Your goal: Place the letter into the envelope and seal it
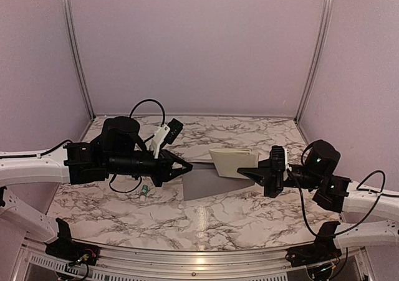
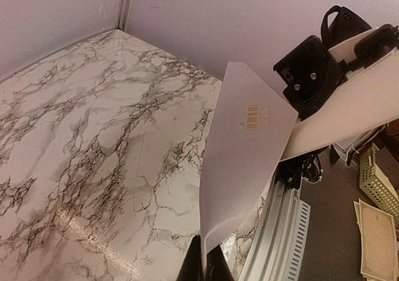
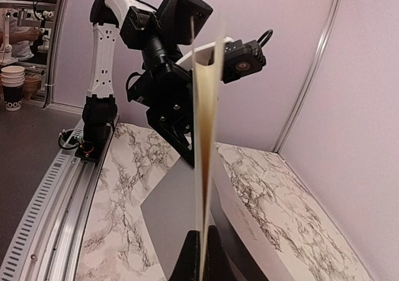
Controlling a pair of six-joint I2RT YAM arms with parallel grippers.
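Letter: thin folded cream paper, judged light and floppy, likely to buckle if pushed; best held at an edge near a fold. Bottom centre of the right wrist view, the right gripper is pinched onto its lower edge, and the sheet stands edge-on above the marble table. Envelope: grey, judged equally limp and slick. The left gripper is clamped on its near edge, and the far end reaches toward the letter beyond.

A small green-white tube lies on the white marble-patterned table, toward its left side.
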